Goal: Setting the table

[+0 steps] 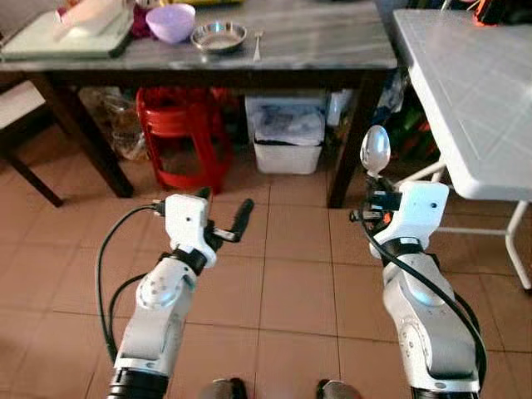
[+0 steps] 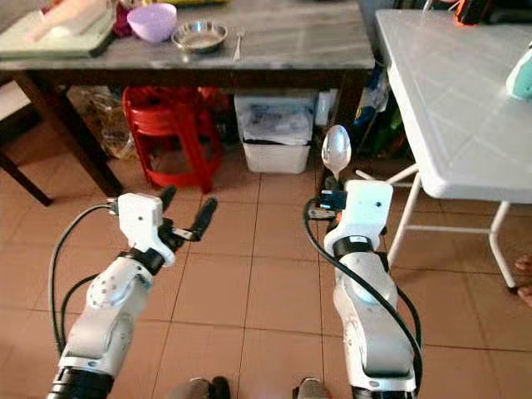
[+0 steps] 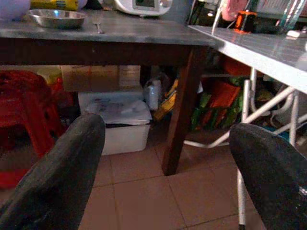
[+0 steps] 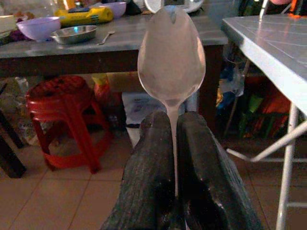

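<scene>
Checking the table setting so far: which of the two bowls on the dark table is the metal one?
The metal bowl is the shallow silver one beside the fork. The purple bowl next to it is deeper and plastic-looking.

Ahead of the right gripper [image 1: 371,202], which pinches a spoon [image 1: 375,150] upright, the dark table [image 1: 332,46] stands with its leg [image 1: 347,145] almost directly in front. To that gripper's right the white folding table [image 1: 474,91] juts close, its metal legs [image 1: 465,229] low beside it. Between the two tabletops runs a narrow gap. The left gripper [image 1: 223,218], fingers spread, has bare tiled floor [image 1: 283,283] in front; beyond, under the dark table, a red stool [image 1: 184,133] and a white bin [image 1: 288,137] block the way.
</scene>
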